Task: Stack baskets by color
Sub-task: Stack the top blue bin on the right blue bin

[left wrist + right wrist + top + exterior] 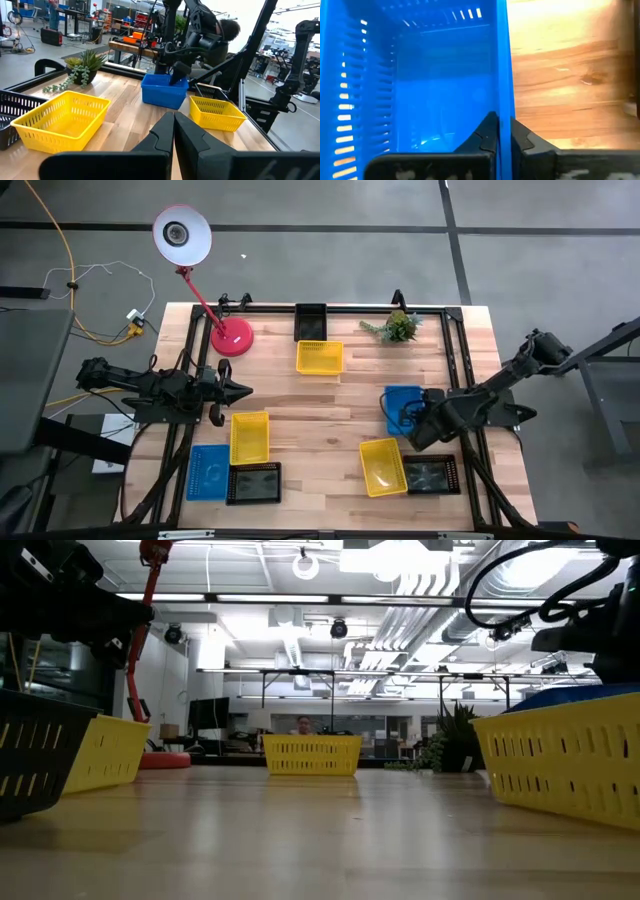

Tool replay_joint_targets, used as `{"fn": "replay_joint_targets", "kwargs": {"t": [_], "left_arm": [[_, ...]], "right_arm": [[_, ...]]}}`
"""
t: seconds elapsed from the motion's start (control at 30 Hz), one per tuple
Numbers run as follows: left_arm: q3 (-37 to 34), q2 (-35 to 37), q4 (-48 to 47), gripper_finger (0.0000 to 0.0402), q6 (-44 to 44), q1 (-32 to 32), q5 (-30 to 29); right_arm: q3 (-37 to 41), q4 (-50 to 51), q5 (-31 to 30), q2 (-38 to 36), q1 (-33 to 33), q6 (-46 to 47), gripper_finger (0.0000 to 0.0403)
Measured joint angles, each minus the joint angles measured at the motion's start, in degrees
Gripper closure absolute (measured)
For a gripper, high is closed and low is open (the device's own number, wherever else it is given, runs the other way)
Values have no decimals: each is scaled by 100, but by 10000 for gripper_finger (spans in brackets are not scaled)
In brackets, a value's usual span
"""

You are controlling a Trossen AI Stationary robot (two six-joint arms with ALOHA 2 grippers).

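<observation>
A blue basket [400, 406] stands right of the table's middle, and my right gripper [422, 423] is shut on it. Another blue basket [209, 472] and a black one [254, 482] lie near the front left, with a yellow basket [249, 437] beside them. A yellow basket [383, 466] and a black one [432, 474] lie at the front right. A third yellow basket [320, 357] and a black one [311, 320] lie toward the far edge. My left gripper [243, 391] waits shut at the left, pointing level. My right gripper [502, 122] pinches the blue basket's right side wall [503, 75] at its rim, one finger [485, 132] inside the basket and one outside. The fingers come steeply from above. In the left wrist view the basket [164, 91] looks set on the table.
A lamp with a red base [232, 337] stands at the far left and a small green plant [398, 328] at the far right. Bare wood lies in the table's middle [320, 415]. A black frame rail [350, 308] runs along the far edge.
</observation>
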State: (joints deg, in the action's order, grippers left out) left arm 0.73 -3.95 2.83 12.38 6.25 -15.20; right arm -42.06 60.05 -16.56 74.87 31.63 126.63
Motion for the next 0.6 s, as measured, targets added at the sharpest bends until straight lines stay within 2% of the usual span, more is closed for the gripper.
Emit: {"fn": "replay_joint_targets", "kwargs": {"t": [0.4,0.5,0.6], "left_arm": [[-2,-1,0,401,0,-1,1],[-1,0,0,401,2,-1,0],[0,-1,1,401,0,-1,0]], "right_arm": [[0,60,11,-51,-213,-217,395],[0,144,28,-170,-213,-219,366],[0,259,21,-395,-213,-286,319]]}}
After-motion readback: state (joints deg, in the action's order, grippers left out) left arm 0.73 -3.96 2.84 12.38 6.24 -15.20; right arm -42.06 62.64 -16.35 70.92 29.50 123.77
